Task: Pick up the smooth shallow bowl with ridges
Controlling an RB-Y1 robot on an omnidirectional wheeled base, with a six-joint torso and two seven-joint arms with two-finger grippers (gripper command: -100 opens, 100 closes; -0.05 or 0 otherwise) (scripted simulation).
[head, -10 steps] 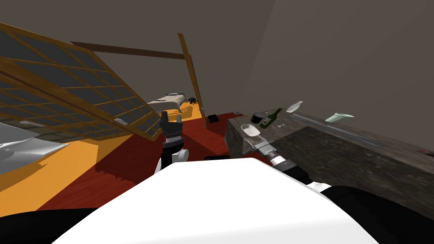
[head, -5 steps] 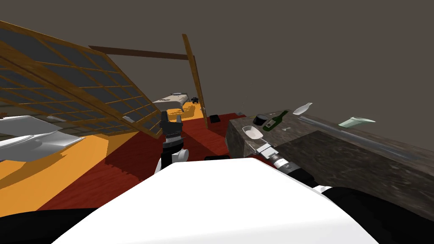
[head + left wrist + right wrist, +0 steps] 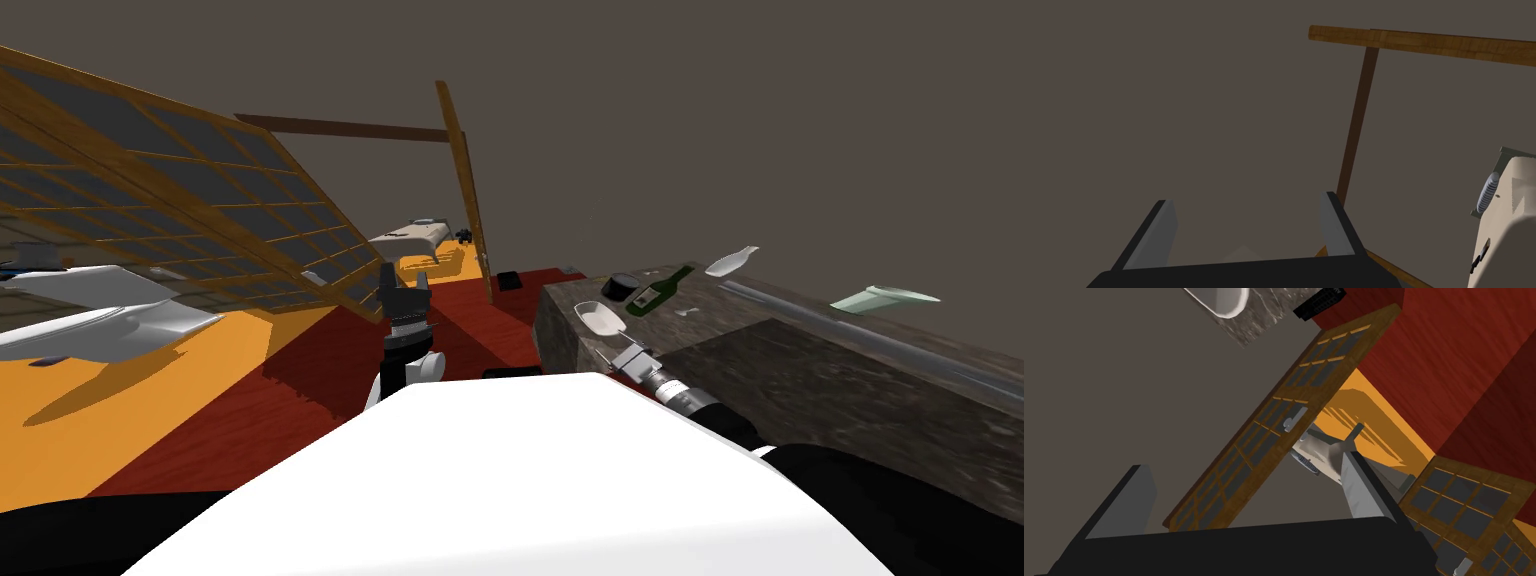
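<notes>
The shallow white bowl (image 3: 601,318) sits on the dark stone counter (image 3: 800,380), near its left corner. My right gripper (image 3: 608,345) hovers just short of the bowl on my side of it, at the counter's edge. In the right wrist view its jaws stand open and empty. There the bowl (image 3: 1224,300) shows partly cut off, well ahead of the right gripper (image 3: 1244,473) and off its line. My left gripper (image 3: 405,290) is raised in front of my chest, over the red floor. It is open with nothing between its fingers (image 3: 1161,225).
Behind the bowl on the counter are a black bowl (image 3: 620,286), a lying green bottle (image 3: 660,290) and a white dish (image 3: 732,262). A pale green item (image 3: 885,298) lies further along. A wooden lattice screen (image 3: 180,210) leans at left.
My view has swung, so the counter and screen have slid right in the picture. The right gripper stays open just short of the bowl. The left arm has not moved.
</notes>
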